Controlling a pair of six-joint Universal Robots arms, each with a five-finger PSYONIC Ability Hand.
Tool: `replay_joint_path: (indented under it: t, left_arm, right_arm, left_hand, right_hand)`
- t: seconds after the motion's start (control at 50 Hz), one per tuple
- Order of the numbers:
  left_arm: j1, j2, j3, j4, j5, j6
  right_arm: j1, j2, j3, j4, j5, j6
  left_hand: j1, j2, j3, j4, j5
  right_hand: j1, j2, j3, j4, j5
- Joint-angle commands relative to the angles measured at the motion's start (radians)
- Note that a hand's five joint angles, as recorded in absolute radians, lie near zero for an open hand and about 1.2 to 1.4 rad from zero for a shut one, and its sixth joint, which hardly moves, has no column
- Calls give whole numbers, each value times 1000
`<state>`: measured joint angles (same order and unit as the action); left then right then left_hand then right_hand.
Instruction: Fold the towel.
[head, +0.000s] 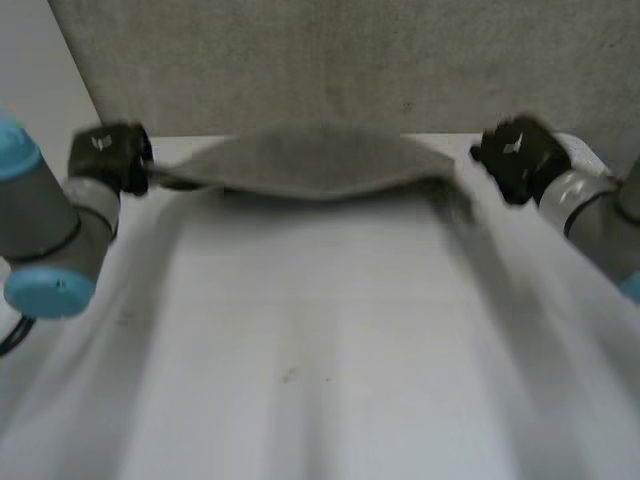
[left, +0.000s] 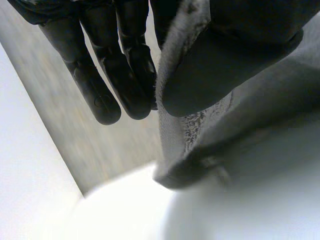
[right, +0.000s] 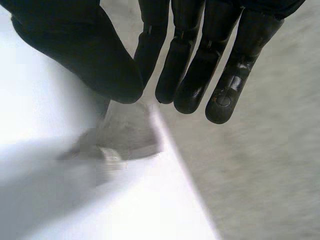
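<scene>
A grey towel (head: 308, 165) hangs from my left hand toward my right one above the far edge of the white table (head: 320, 350), sagging a little in the middle. My left hand (head: 108, 152) holds its left end. In the left wrist view the thumb (left: 235, 55) pinches the towel's (left: 200, 135) fluffy edge against the fingers (left: 122, 75). My right hand (head: 515, 155) holds nothing. In the right wrist view the thumb (right: 90, 60) and fingers (right: 200, 65) are clear of a corner of the towel (right: 125, 132) just above the table's edge.
A grey panel (head: 350, 60) stands upright right behind the table's far edge, close to both hands. My two arms (head: 50, 230) reach forward along the table's sides.
</scene>
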<state>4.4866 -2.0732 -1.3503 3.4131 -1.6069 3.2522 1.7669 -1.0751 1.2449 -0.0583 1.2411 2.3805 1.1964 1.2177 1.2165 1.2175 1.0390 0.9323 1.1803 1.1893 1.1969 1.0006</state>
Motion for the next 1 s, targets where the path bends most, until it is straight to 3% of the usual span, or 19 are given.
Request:
replay_joint_path:
  t: [0.02,0.18,0.28,0.3,0.32,0.34,0.36,0.46,0.56,0.76,0.88,1.0]
  left_arm:
    - [25,-15,-194,51,28,3]
    - [81,181,-384,31,36,9]
    - [106,291,-463,14,110,29]
    - [118,307,-472,8,137,35]
    - [129,315,-475,2,156,40]
    - [129,315,-475,2,156,40]
    - [125,318,-472,-5,165,41]
    - [85,347,-424,-38,165,34]
    - [0,413,-317,-86,160,24]
    - [-121,487,-103,-218,151,24]
    - [-141,490,-13,-261,113,23]
    - [-167,492,83,-290,82,11]
  right_arm:
    - [-20,66,149,-8,-19,-55]
    - [-70,-75,292,107,-35,-55]
    - [-112,-143,349,159,-62,-46]
    - [-124,-147,357,158,-66,-35]
    - [-126,-147,361,149,-68,-14]
    - [-126,-147,361,149,-68,-14]
    - [-122,-143,360,132,-66,23]
    - [-119,-19,323,-56,-54,295]
    - [-112,29,294,-140,-52,411]
    - [61,155,176,-178,-35,578]
    - [148,169,139,-183,-14,674]
    - [230,215,70,-186,61,718]
  left_hand:
    - [200,179,180,179,183]
    - [200,179,180,179,183]
    - [200,179,180,179,183]
    - [200,179,180,179,183]
    - [200,179,180,179,183]
    - [200,179,180,179,183]
    - [200,179,180,179,183]
    - [200,179,180,179,183]
    - [200,179,180,179,183]
    - [200,179,180,179,183]
    - [200,179,180,179,183]
    - [200,179,180,179,183]
  right_hand:
    - [464,216,207,199,221]
    - [464,216,207,199,221]
    - [464,216,207,199,221]
    - [375,127,118,110,132]
    - [-33,-281,-290,-298,-276]
    - [-37,-285,-294,-302,-280]
    - [-368,-616,-625,-633,-611]
    - [-582,-830,-839,-847,-825]
    - [-618,-866,-875,-883,-861]
    - [-671,-919,-928,-936,-914]
    - [-677,-925,-934,-942,-920]
    - [-677,-925,-934,-942,-920]
